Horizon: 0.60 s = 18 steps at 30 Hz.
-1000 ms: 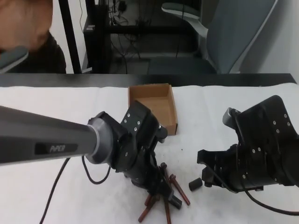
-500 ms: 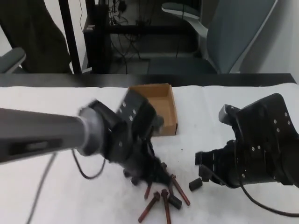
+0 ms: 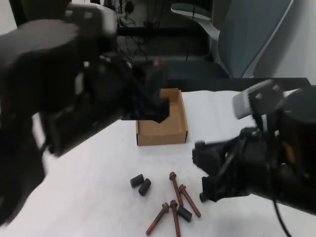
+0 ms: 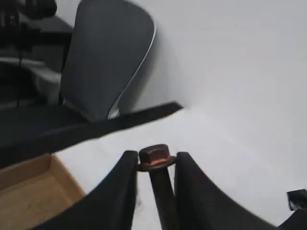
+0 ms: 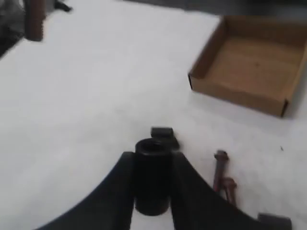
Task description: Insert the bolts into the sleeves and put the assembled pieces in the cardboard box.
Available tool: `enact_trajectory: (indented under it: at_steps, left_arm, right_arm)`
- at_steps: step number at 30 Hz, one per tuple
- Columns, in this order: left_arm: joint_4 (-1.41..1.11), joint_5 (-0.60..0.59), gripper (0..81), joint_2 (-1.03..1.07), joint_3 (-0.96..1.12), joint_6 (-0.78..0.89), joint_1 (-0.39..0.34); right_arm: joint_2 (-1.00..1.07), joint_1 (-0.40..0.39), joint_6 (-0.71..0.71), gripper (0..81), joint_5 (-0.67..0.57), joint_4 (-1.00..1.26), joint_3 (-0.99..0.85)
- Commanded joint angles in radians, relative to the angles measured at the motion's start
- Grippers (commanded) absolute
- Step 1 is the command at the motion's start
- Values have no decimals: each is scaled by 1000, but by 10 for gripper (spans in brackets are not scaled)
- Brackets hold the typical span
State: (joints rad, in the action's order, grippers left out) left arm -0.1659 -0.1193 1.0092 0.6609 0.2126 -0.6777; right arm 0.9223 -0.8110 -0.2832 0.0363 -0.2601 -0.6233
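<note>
A bolt (image 4: 161, 191) is clamped in the left pincer (image 4: 155, 157), and a sleeve (image 5: 152, 184) in the right pincer (image 5: 152, 155). Loose bolts (image 3: 175, 184) and spare sleeves (image 3: 140, 183) lie by the counter's (image 3: 84, 192) near edge. Bare cloth separates them from the cardboard box (image 3: 161, 133) towards the far edge.

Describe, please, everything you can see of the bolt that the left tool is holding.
The bolt looks like rusty, reddish-brown metal, with a hexagonal head above a wider flange and a straight, darker shaft. The left tool grips it between its two black fingers. The head sits level with the fingertips and the shaft runs back between them. It is held in the air above the white bench. Nothing else touches it.
</note>
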Motion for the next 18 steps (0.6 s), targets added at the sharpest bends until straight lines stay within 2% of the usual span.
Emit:
enact_trajectory:
  at_steps: [1, 7, 18]
  left_arm:
    - [-63, 44, 18, -98, -42, 34, -20]
    - [-79, 66, 18, -182, -64, 34, -24]
    - [-124, 60, 18, -181, -84, 23, -24]
  right_arm:
    - [-46, -69, 68, 0, 32, 105, -6]
    - [10, -152, 212, 0, 26, 247, -5]
    - [80, -187, 239, 0, -6, 475, -5]
